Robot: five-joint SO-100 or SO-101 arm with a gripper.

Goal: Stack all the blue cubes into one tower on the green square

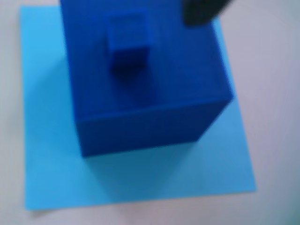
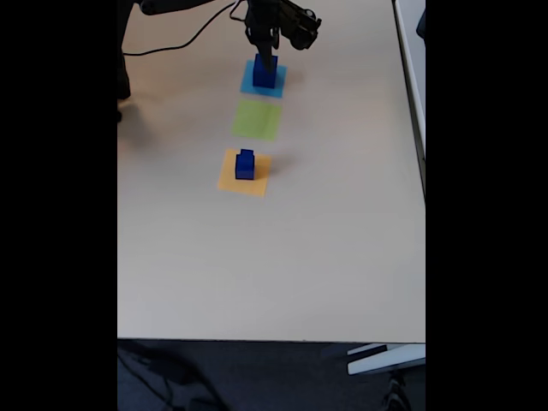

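A pale beige table (image 2: 282,257) filled most of the fixed view, its top smooth and evenly lit, with soft shadows near the far left corner. Along the right edge ran a second, whitish surface (image 2: 413,86), separated from the table by a thin dark gap. Below the table's near edge lay a dark grey floor (image 2: 257,377), where a light-coloured furniture foot (image 2: 381,360) showed at the right. A black cable (image 2: 184,41) trailed across the far end of the tabletop.

In the fixed view, the green square (image 2: 257,119) lies between two patches, each bearing stacked blue cubes (image 2: 265,72).
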